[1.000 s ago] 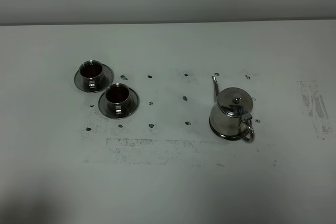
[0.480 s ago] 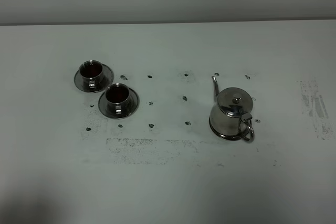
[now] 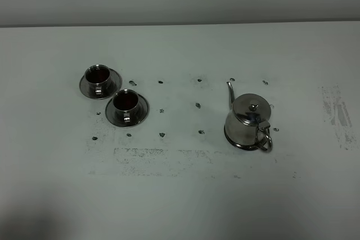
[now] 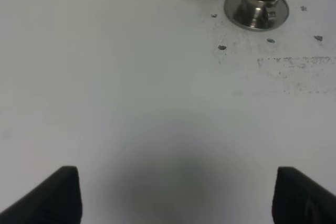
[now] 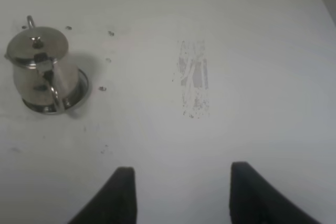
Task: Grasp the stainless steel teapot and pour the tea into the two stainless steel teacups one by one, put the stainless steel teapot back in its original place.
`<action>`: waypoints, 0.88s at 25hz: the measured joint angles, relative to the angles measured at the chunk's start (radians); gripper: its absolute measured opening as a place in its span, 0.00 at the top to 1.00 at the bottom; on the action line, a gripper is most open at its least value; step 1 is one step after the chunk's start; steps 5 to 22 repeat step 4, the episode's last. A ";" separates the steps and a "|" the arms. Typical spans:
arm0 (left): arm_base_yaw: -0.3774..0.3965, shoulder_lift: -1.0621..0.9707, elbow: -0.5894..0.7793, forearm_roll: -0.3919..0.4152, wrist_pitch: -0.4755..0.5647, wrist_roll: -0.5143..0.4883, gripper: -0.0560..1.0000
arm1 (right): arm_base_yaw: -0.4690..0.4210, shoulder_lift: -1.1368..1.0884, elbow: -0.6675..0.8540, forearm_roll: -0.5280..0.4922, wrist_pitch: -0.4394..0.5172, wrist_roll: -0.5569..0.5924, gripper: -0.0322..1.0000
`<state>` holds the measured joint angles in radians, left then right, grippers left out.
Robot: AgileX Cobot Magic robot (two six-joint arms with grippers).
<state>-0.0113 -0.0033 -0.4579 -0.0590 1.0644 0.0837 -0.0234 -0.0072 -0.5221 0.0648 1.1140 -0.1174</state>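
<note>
Nothing has moved: teapot stands upright on the counter, well apart from the right gripper, jaws apart, empty; left gripper wide, empty.

One stainless steel teapot, near the right side of the table, with one lid knob, one spout, one loop handle. Two stainless steel teacups toward the left side: far cup and near cup, each with dark liquid inside. Two saucers, one under each cup. Two grippers: left gripper and right gripper, two dark fingers each. One scuffed grey patch by the right edge. Small dark spots scattered mid-table, roughly a dozen, exact count unclear.
</note>
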 joint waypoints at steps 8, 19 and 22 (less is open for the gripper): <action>0.000 0.000 0.000 0.000 0.000 0.000 0.27 | 0.000 0.000 0.000 0.000 0.000 0.000 0.58; 0.000 0.000 0.000 0.000 0.000 0.000 0.27 | 0.000 0.000 0.000 0.000 0.000 0.000 0.58; 0.000 0.000 0.000 0.000 0.000 0.000 0.27 | 0.000 0.000 0.000 0.000 0.000 0.000 0.58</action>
